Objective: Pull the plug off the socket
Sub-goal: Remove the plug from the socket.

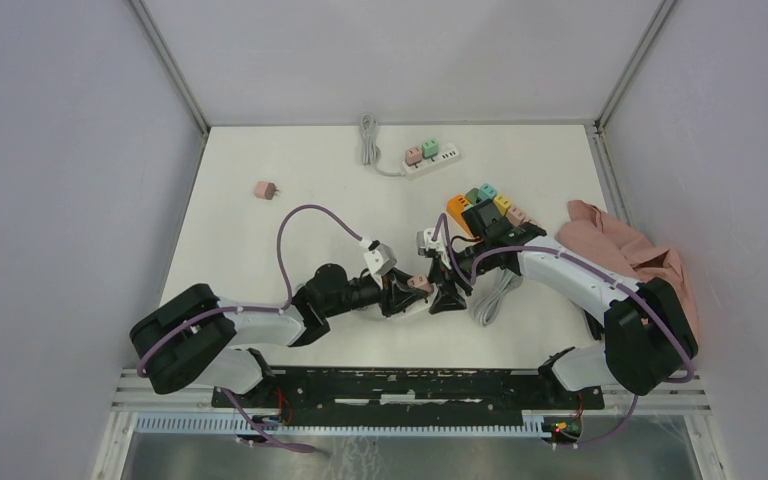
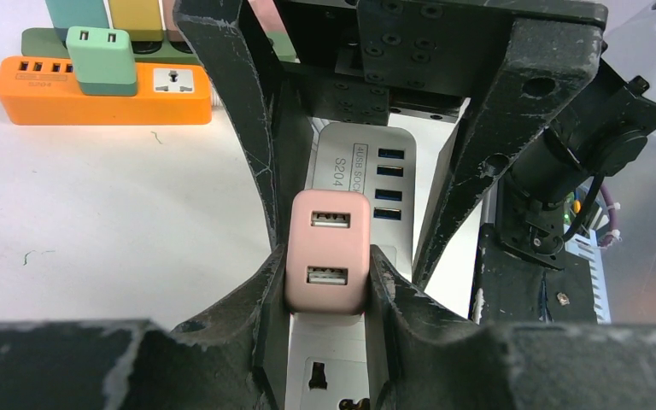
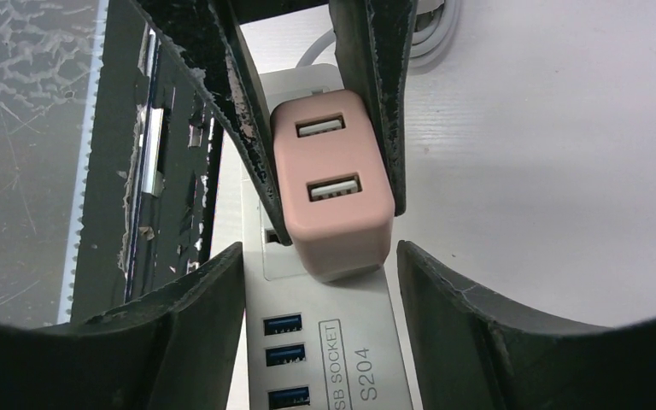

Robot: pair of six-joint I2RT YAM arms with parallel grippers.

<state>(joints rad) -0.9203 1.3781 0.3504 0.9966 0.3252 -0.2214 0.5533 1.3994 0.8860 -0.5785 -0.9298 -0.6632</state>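
Note:
A pink two-port USB plug [image 2: 328, 248] sits on the face of a white socket strip [image 2: 367, 171] marked S204; its prongs are hidden. My left gripper [image 2: 327, 282] is shut on the plug, one finger pressed on each side. From the opposite side my right gripper [image 3: 320, 282] straddles the strip [image 3: 333, 342] just in front of the plug [image 3: 333, 192]. Its jaws stand open, the left finger at the strip's edge and a slim gap at the right. In the top view both grippers [image 1: 415, 290] [image 1: 450, 295] meet at the near middle of the table.
An orange power strip [image 1: 458, 210] with coloured adapters lies just behind, beside a pink cloth [image 1: 620, 250] at the right. A white strip [image 1: 430, 160] lies at the back and a loose pink plug [image 1: 265, 189] at the left. A coiled grey cable [image 1: 495, 295] lies under the right arm.

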